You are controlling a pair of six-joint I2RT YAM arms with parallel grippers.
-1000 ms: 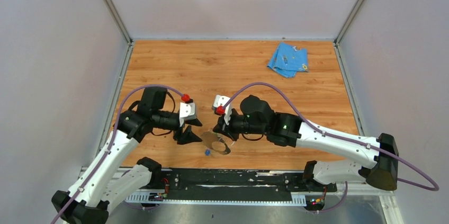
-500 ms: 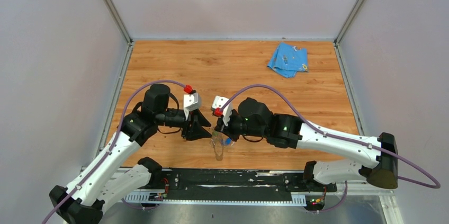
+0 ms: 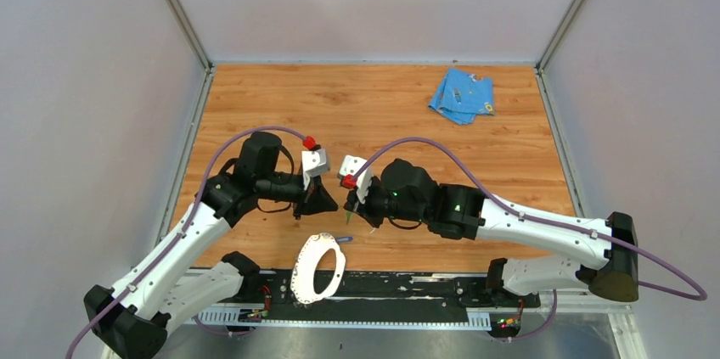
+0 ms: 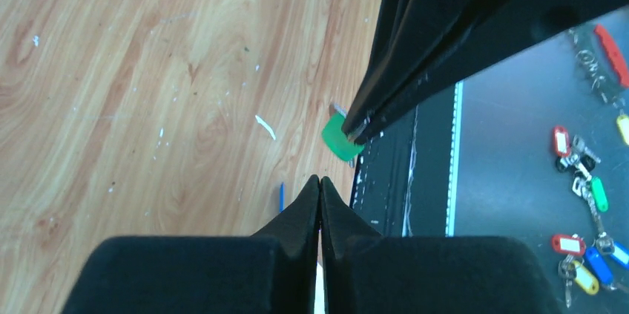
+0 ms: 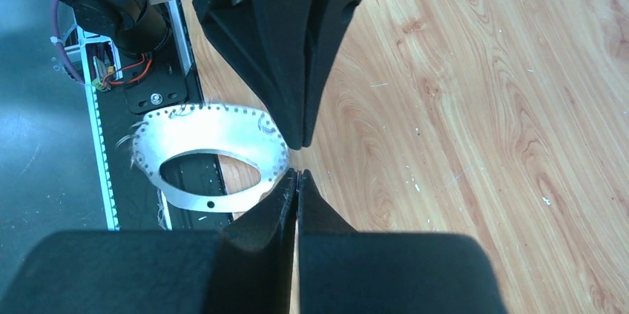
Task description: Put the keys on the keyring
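Note:
My right gripper point(image 3: 348, 213) point(image 5: 297, 172) is shut on the green key point(image 3: 349, 219). In the left wrist view the green head point(image 4: 341, 138) shows pinched at that gripper's black fingertips point(image 4: 363, 117). Tip to tip with it, my left gripper point(image 3: 331, 204) point(image 4: 320, 179) is shut with nothing between its fingers. The keyring point(image 3: 299, 278) point(image 5: 215, 130), a pale oval metal band, is free of both grippers over the table's near edge. I cannot tell whether it rests there. The blue key point(image 3: 342, 240) point(image 4: 281, 197) is on the keyring.
A light-blue cloth point(image 3: 461, 94) lies at the far right of the wooden table point(image 3: 382, 113). The black base rail point(image 3: 407, 291) runs along the near edge. Bunches of tagged keys point(image 4: 586, 180) lie on the dark floor beyond it. Grey walls enclose three sides.
The keyring, upright between the grippers half a second ago, has come loose and moved toward the near edge. My left gripper has shut. The blue key has moved with the keyring.

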